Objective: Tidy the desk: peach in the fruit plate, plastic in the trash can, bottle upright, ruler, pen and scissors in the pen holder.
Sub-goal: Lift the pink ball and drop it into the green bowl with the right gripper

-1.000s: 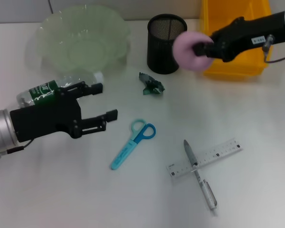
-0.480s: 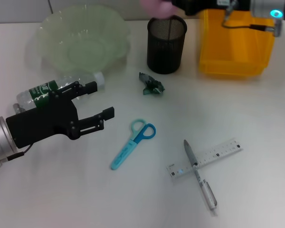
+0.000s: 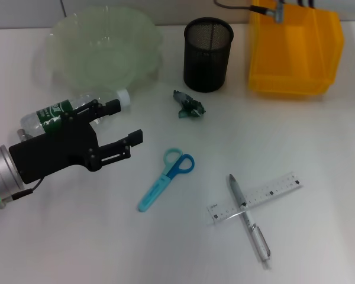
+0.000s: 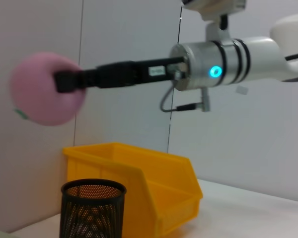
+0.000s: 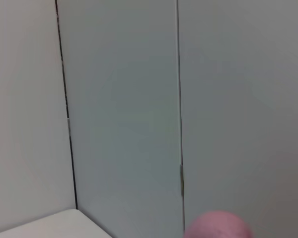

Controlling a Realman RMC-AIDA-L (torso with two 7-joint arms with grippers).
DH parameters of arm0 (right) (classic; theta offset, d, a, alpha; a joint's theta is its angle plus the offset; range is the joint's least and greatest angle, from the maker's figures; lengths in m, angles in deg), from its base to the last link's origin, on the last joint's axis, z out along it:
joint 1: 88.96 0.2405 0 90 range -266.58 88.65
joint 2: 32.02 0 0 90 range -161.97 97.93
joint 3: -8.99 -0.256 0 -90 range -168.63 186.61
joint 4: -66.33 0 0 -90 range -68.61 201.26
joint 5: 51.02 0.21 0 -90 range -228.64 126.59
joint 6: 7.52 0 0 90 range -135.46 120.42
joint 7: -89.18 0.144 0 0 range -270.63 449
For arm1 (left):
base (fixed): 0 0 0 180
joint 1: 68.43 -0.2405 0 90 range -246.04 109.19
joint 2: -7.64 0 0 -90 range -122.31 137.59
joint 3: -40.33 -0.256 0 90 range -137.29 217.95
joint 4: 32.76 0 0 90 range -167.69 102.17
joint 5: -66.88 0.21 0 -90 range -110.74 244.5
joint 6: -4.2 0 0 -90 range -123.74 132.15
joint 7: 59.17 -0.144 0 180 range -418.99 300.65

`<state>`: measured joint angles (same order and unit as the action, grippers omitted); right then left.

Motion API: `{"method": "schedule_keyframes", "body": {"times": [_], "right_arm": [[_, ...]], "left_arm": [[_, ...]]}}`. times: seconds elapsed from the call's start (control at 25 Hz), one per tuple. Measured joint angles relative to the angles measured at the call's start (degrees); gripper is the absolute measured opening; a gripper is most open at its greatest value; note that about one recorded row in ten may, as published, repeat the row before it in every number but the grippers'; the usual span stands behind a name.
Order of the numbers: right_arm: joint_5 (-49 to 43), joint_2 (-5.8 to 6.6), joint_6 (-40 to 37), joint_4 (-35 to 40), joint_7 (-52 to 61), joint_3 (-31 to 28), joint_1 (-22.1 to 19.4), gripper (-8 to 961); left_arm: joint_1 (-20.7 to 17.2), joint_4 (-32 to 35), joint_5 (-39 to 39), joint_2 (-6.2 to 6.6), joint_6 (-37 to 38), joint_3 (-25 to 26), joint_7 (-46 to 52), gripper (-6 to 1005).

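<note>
My right gripper (image 4: 64, 84) is shut on the pink peach (image 4: 44, 89) and holds it high above the black mesh pen holder (image 4: 92, 208). The peach's top also shows in the right wrist view (image 5: 217, 225). The right gripper is out of the head view. My left gripper (image 3: 127, 123) is open and empty, just right of the plastic bottle (image 3: 65, 109), which lies on its side. The green fruit plate (image 3: 100, 50) is at the back left. Crumpled green plastic (image 3: 188, 105), blue scissors (image 3: 165, 177), and a pen (image 3: 247, 218) crossing a clear ruler (image 3: 257, 196) lie on the desk.
The pen holder (image 3: 207, 53) stands at the back centre with the yellow bin (image 3: 296, 53) to its right. The bin also shows in the left wrist view (image 4: 149, 188). A wall stands behind the desk.
My right arm has lifted the peach up and back, out of the head view. My left gripper has hardly moved.
</note>
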<state>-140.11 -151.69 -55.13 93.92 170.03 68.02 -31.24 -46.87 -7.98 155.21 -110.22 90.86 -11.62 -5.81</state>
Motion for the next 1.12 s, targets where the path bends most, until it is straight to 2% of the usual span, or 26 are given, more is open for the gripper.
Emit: {"method": "schedule_keyframes", "body": {"times": [0.28, 0.56, 1.12], "right_arm": [[7.62, -0.20, 8.61, -2.86, -0.16, 9.14, 4.55, 39], [9.09, -0.23, 10.11, -5.18, -0.49, 10.12, 8.18, 44], [9.20, -0.21, 10.45, -8.32, -0.48, 11.83, 8.20, 54]], "left_arm": [[0.22, -0.09, 0.15, 0.00, 0.14, -0.21, -0.02, 756], [0.34, -0.08, 0.41, 0.00, 0.05, -0.19, -0.04, 754], [1.08, -0.08, 0.82, 0.00, -0.45, -0.22, -0.53, 750]]}}
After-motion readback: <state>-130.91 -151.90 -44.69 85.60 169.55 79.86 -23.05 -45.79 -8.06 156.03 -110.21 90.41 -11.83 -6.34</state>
